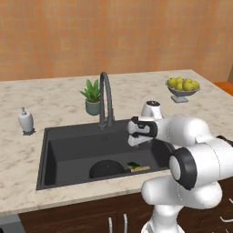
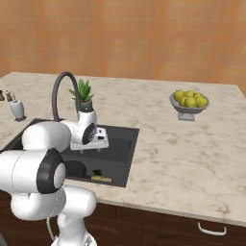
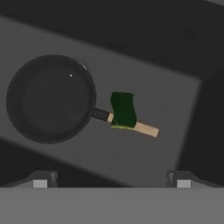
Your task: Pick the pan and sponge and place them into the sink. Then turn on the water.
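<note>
Round black wooden-handled pan [image 3: 50, 98] and green-yellow sponge [image 3: 123, 110], lying across its handle, rest in dark grey sink [image 1: 68, 148]. Spread, empty gripper [image 3: 111, 181] above.

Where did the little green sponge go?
The sponge is down in the sink, lying across the pan's wooden handle, near the sink's front edge.
</note>
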Controlling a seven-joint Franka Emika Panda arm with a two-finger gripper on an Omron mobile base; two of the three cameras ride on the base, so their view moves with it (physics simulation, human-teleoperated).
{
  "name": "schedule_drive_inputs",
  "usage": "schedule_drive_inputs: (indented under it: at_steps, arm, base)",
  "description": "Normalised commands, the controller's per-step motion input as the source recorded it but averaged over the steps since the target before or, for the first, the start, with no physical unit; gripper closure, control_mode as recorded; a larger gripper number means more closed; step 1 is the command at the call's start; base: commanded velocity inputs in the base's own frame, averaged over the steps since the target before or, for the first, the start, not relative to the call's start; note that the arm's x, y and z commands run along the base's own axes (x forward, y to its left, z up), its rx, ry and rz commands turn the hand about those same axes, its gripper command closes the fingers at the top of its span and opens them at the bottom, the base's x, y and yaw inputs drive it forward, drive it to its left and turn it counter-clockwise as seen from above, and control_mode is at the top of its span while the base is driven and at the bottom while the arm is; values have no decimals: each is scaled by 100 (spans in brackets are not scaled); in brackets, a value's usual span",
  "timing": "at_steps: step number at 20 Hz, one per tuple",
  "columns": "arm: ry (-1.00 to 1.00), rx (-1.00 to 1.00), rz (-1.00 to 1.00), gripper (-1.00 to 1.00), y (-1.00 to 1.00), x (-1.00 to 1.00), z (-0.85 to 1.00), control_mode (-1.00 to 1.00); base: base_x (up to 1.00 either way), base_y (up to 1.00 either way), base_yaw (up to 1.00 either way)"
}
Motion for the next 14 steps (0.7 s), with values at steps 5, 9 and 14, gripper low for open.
schedule_drive_inputs:
  at_steps: [5, 9, 14]
  arm:
    - [-4, 2, -2, -100, -5, -13, 88, -100]
    - [3, 6, -4, -100, -9, 0, 38, -100]
    - [-1, 8, -1, -100, -6, 0, 2, -100]
  base:
    - [0, 0, 0]
    - [0, 0, 0]
    - [0, 0, 0]
